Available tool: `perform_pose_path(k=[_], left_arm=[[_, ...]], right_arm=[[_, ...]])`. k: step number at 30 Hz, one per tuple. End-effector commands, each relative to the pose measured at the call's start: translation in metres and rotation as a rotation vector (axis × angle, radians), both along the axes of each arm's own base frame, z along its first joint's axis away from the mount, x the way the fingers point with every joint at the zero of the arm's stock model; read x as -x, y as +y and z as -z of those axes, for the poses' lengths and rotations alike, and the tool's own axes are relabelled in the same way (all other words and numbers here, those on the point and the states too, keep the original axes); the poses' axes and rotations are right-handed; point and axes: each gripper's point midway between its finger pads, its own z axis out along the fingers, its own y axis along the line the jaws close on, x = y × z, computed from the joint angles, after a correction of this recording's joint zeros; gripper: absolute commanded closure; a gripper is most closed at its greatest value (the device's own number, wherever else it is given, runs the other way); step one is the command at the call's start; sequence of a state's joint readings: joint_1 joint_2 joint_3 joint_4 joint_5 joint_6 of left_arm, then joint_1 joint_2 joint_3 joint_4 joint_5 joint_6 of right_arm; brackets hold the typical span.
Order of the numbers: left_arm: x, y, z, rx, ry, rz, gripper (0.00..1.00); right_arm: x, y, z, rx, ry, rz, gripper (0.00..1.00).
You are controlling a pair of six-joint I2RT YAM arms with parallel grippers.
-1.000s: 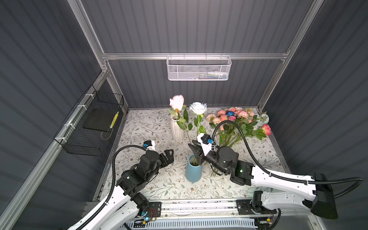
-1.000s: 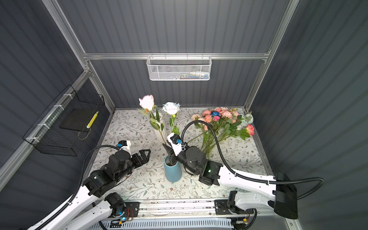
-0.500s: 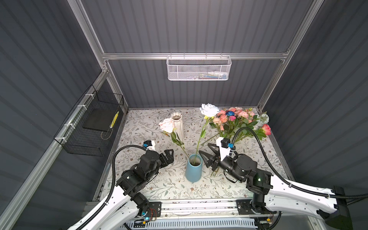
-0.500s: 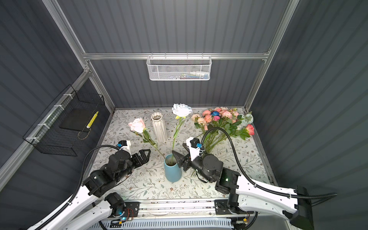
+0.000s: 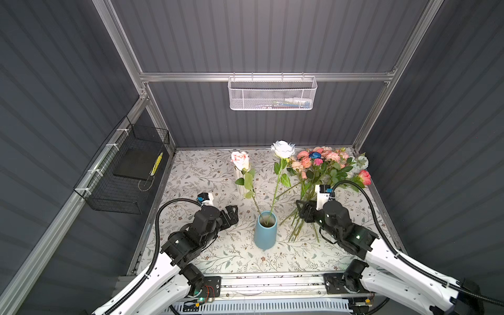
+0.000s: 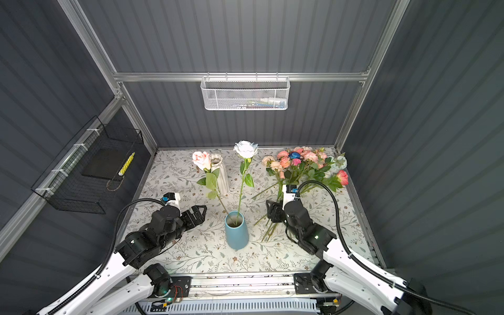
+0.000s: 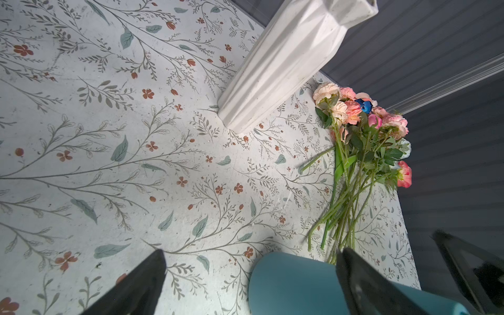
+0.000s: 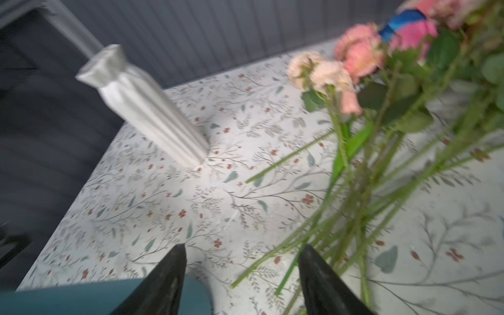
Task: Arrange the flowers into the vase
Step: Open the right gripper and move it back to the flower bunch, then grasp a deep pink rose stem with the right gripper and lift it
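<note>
No text, brand, number or sign can be read in any of the views. In a top view, the white camera block [image 5: 323,194] at the right arm's wrist carries a small dark print, too small to make out. The yellow strip [image 5: 156,167] lying in the black wire basket [image 5: 114,201] on the left wall shows faint dark marks that stay illegible. The coloured packaging [image 5: 290,103] inside the white mesh basket [image 5: 245,95] hung on the back rail is seen only through the mesh, and no lettering on it can be told.
</note>
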State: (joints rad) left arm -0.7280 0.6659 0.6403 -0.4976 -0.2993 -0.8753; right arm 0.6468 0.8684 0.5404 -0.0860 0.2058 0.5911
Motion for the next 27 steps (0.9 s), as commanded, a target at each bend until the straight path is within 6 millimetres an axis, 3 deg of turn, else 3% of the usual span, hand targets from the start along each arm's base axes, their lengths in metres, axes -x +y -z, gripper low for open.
perform_pose_path(k=[1, 6, 16, 22, 27], left_arm=[[0.003, 0.004, 0.007, -0.028, 0.013, -0.002, 0.0], [0.003, 0.003, 0.007, -0.024, 0.013, 0.003, 0.0], [0.004, 0.002, 0.007, -0.022, 0.016, 0.01, 0.0], [0.006, 0.004, 0.006, -0.023, 0.014, 0.009, 0.0], [0.006, 0.004, 0.006, -0.018, 0.011, 0.009, 0.0]], right_arm=[[-0.007, -0.003, 0.024, -0.059, 0.173, -0.005, 0.37], [-0.053, -0.033, 0.049, -0.012, 0.286, 0.121, 0.5], [-0.147, -0.074, 0.068, 0.074, 0.377, 0.277, 0.58], [-0.171, -0.089, 0.091, 0.153, 0.462, 0.348, 0.64], [-0.184, -0.097, 0.092, 0.18, 0.46, 0.382, 0.66]])
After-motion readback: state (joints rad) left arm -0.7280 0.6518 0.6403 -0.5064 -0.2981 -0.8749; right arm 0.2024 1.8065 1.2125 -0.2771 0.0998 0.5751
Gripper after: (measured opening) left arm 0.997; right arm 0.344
